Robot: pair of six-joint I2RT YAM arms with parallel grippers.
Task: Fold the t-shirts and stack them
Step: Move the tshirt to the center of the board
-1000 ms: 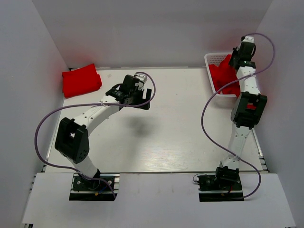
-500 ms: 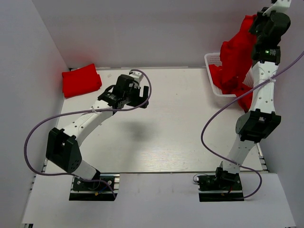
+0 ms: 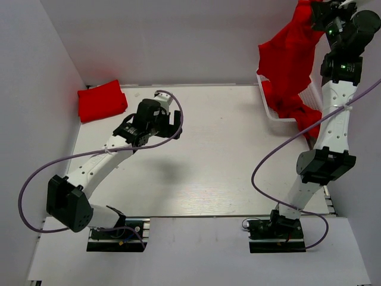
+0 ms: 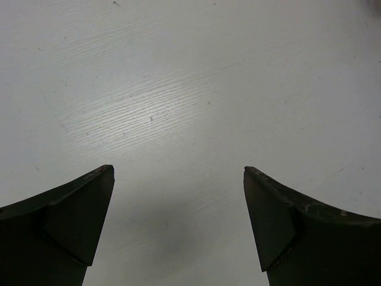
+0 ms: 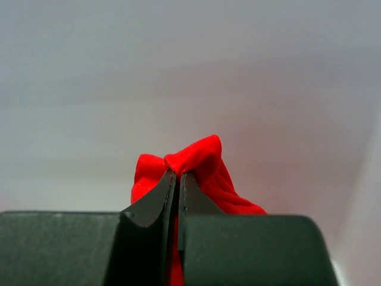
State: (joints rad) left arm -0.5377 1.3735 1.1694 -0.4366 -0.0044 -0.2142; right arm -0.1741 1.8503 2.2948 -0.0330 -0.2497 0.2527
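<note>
My right gripper (image 3: pixel 318 7) is raised high at the back right, shut on a fold of a red t-shirt (image 3: pixel 289 56) that hangs down from it over the basket. In the right wrist view the red t-shirt (image 5: pixel 196 164) bunches just past the pinched fingertips of that gripper (image 5: pixel 177 176). More red cloth (image 3: pixel 292 107) lies in the basket below. A folded red t-shirt (image 3: pixel 102 100) rests at the table's back left corner. My left gripper (image 3: pixel 174 122) hovers open over bare table left of centre; the left wrist view shows this gripper (image 4: pixel 178 170) with nothing between its fingers.
A white lattice basket (image 3: pixel 264 74) stands at the back right corner, partly hidden by the hanging shirt. White walls close in the table at the back and both sides. Purple cables loop off both arms.
The right arm has risen steeply, lifting a red t-shirt up out of the basket. The left arm has drawn its gripper slightly left and upward, still open.
</note>
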